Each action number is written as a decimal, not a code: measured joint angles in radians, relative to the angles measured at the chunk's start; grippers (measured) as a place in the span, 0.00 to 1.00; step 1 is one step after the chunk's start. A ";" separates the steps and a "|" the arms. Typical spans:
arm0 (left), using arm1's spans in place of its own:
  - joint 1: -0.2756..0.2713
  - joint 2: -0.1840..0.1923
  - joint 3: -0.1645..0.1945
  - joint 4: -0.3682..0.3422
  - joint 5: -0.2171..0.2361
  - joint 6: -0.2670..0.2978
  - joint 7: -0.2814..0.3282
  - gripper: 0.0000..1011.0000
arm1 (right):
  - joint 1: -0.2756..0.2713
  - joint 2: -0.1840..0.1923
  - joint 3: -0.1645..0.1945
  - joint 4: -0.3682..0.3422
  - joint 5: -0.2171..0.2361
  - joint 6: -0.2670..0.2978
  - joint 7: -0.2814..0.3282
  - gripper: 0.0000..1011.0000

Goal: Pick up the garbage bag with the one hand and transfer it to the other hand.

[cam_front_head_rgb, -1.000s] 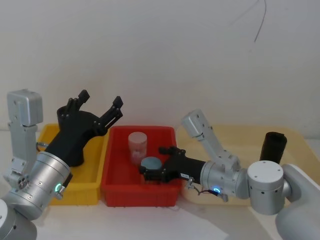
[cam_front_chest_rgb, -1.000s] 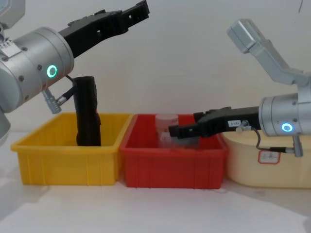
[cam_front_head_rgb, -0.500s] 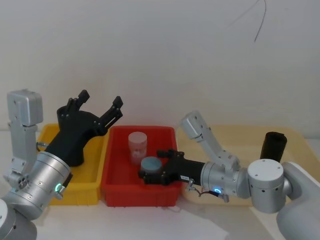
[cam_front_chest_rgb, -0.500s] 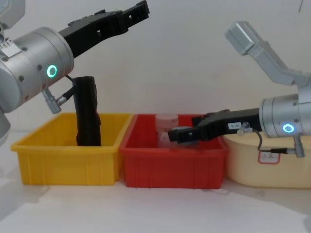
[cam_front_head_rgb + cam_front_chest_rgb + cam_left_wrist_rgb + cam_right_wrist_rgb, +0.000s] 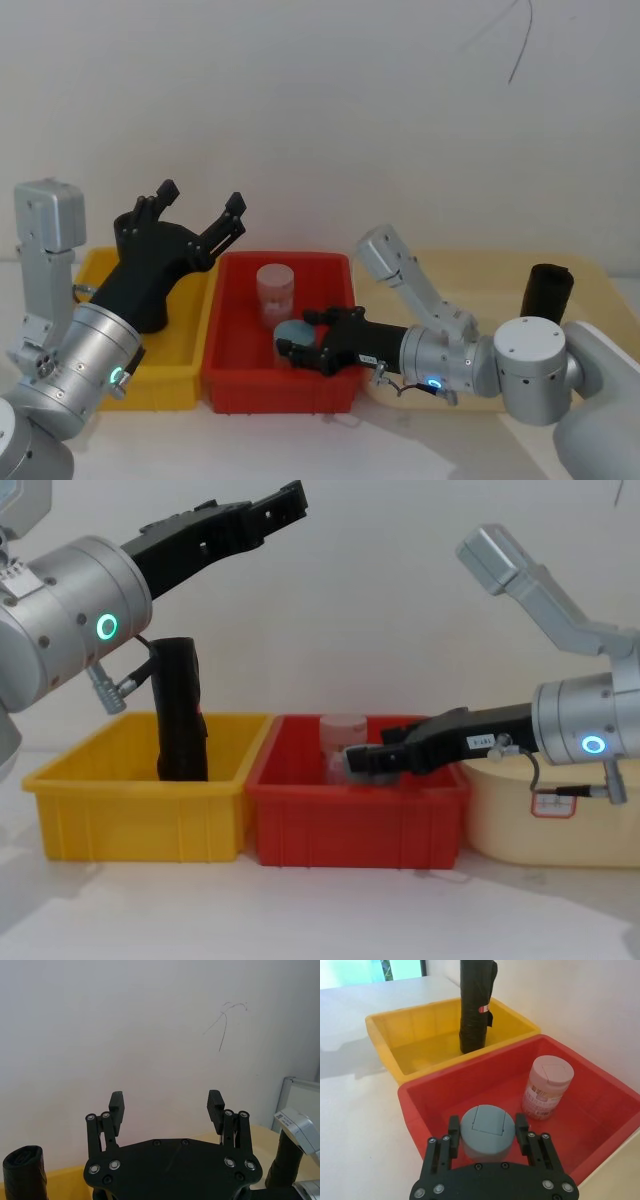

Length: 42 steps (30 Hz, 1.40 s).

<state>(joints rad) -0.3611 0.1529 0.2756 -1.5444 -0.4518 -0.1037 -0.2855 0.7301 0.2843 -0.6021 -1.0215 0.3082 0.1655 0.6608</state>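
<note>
The garbage bag [image 5: 181, 710] is a tall black roll standing upright in the yellow bin [image 5: 140, 810]; it also appears in the right wrist view [image 5: 476, 1005]. My left gripper [image 5: 203, 197], on the green-ringed arm, hangs open in the air above and beyond the roll, well clear of it [image 5: 290, 498]. Over in the red bin [image 5: 350, 820], my right gripper [image 5: 487, 1127] with the white label is closing on a blue-lidded jar [image 5: 293, 331], its fingers [image 5: 521, 1129] on both sides of the lid.
A pink-lidded jar [image 5: 547, 1087] stands toward the back of the red bin. A beige tub [image 5: 530, 830] on the right holds a second black roll [image 5: 547, 290]. The three containers sit side by side, close to a white wall.
My right gripper has slid a little to the left and lower inside the red bin, the blue-lidded jar moving with it. The left arm and the garbage bag have not moved.
</note>
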 joint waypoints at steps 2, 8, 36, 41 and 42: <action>0.000 0.000 0.000 0.000 0.000 0.000 0.000 0.99 | 0.000 0.000 -0.001 -0.001 0.001 0.000 -0.001 0.65; 0.000 0.000 0.000 0.000 0.000 0.000 0.000 0.99 | -0.003 0.000 -0.001 -0.004 0.005 -0.006 -0.009 0.65; 0.000 0.000 0.000 0.000 0.000 0.000 0.000 0.99 | -0.020 0.030 0.134 -0.137 0.024 -0.098 -0.140 0.65; 0.000 0.000 0.000 0.000 0.000 0.000 0.000 0.99 | -0.044 0.060 0.182 -0.195 0.030 -0.102 -0.176 0.65; 0.000 0.000 0.000 0.000 0.000 0.000 0.000 0.99 | -0.054 0.070 0.197 -0.214 0.033 -0.102 -0.189 0.65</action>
<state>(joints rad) -0.3611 0.1529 0.2756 -1.5444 -0.4518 -0.1037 -0.2855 0.6756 0.3546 -0.4048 -1.2354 0.3412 0.0638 0.4721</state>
